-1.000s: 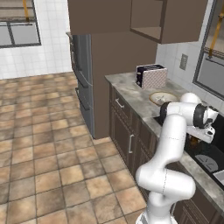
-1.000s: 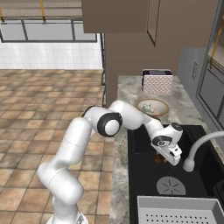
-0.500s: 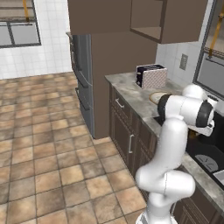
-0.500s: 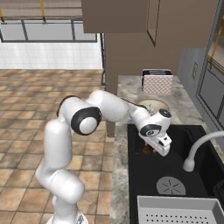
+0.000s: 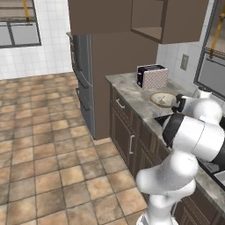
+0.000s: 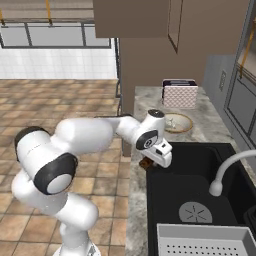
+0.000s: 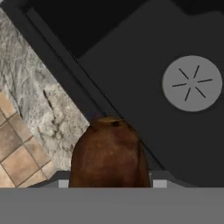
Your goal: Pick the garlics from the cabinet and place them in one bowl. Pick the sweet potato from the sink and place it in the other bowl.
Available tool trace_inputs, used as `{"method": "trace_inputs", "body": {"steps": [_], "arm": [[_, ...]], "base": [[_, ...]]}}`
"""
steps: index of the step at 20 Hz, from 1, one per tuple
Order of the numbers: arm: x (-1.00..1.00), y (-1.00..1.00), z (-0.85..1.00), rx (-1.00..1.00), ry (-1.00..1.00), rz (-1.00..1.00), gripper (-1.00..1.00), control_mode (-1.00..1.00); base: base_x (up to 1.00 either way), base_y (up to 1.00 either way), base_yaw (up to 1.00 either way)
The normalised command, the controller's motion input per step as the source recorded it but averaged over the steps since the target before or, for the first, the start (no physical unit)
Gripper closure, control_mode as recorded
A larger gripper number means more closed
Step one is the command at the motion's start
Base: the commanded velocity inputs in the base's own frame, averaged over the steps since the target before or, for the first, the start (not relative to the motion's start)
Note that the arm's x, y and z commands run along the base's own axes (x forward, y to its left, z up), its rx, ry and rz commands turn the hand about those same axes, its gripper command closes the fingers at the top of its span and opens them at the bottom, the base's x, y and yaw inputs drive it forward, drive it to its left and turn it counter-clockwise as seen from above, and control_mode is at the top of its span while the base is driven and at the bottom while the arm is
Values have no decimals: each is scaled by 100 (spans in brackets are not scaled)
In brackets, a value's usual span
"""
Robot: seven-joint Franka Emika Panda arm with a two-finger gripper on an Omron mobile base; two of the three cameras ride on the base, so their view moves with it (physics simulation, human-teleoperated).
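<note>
One brownish-orange lump, the sweet potato [image 7: 109,153], sits clamped in the two-finger gripper [image 6: 149,162], whose jaws are closed on it from either side. In the hand view the lump fills the space right above the fingertips, and its narrower end points away from the hand, so its long axis seems to run along the gripper's own line rather than across it; the lower end is hidden, so the full length cannot be judged.

Over the last second the hand has swung from over the middle of the black recessed sink [image 6: 200,190] to the basin's front left corner, at the edge of the grey speckled stone counter [image 6: 150,100]. In the right base view the load hangs just above the rim, apart from the basin floor and its round grey drain [image 7: 192,83]. The lift out of the sink therefore looks done, and the carry to a bowl is the step in hand.

Farther along the counter stands the shallow tan wood-coloured bowl [image 6: 176,122], with something pale inside that is too small to name, just in front of the patterned toaster [image 6: 179,93]. Above hangs the dark brown wall cabinet [image 5: 169,19]. The curved silver faucet [image 6: 230,167] rises at the sink's far side, well apart from the hand.
</note>
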Motion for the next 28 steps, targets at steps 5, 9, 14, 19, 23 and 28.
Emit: {"method": "trace_inputs", "body": {"steps": [5, 9, 14, 19, 23, 28], "arm": [[-18, 82, 30, -3, 0, 4, 100, -100], [0, 12, 66, -1, 3, -2, 100, -100], [-27, 25, 63, 0, 6, -1, 100, -100], [-3, 51, 10, 0, 1, 0, 100, -100], [0, 44, 0, 0, 0, 0, 100, -100], [0, 0, 0, 0, 0, 0, 100, -100]], "base": [[0, 0, 0], [0, 0, 0], [0, 0, 0], [0, 0, 0], [0, 0, 0], [0, 0, 0]]}}
